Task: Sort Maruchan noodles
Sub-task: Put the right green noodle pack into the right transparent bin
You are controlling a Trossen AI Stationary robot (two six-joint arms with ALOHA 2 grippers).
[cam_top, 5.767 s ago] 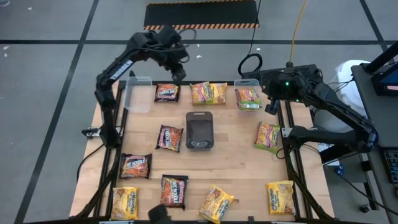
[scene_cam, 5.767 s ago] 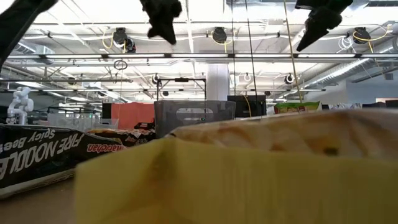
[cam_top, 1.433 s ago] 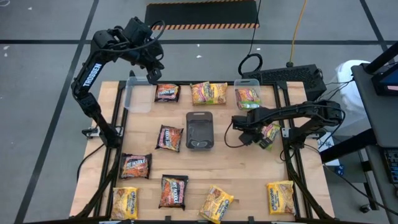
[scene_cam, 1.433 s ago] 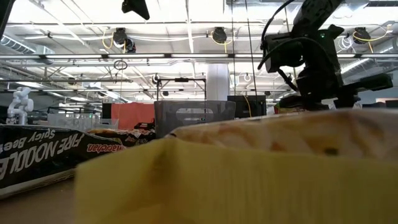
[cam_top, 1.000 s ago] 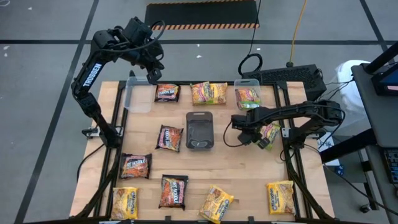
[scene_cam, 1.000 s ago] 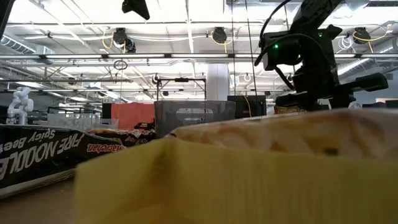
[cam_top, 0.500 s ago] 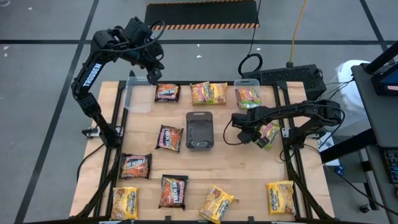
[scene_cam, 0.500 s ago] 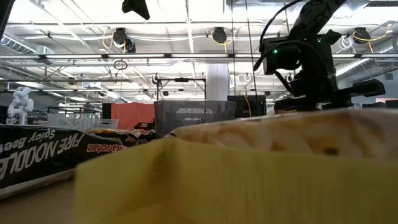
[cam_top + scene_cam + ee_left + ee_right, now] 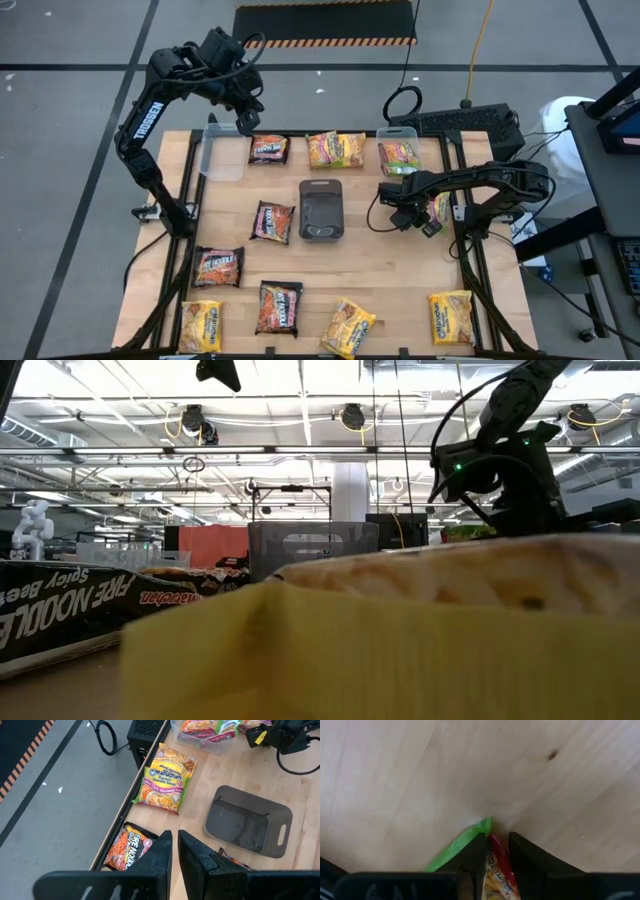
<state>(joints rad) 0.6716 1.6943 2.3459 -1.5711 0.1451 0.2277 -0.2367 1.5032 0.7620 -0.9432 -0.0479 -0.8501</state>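
Maruchan noodles, small flat plastic ramen packets, lie spread over the light wooden table (image 9: 380, 270). One green-edged orange-pink packet (image 9: 437, 213) lies near the table's right edge, and the right gripper (image 9: 418, 215) is down on its inner edge. In the right wrist view the two dark fingers (image 9: 470, 857) stand on either side of that packet's green-trimmed corner (image 9: 492, 851), still part open, with the bare table surface directly beyond.

Open board remains between this packet and the dark grey rectangular tray (image 9: 321, 209) at the table's centre, and also between it and the yellow packet (image 9: 451, 316) in the near right corner. A clear plastic tub (image 9: 399, 157) holding another green-edged packet stands at the far right corner, near the packet at the right gripper.

The left gripper (image 9: 244, 117) hangs above the far left edge of the table, just beside a dark brown packet (image 9: 268, 148) and a second clear tub (image 9: 221, 152). In the left wrist view its fingers (image 9: 160, 855) stand almost together with a narrow slit between them, and hold nothing.

Further dark brown packets (image 9: 272, 221) and yellow packets (image 9: 348, 326) occupy the left half and near edge.
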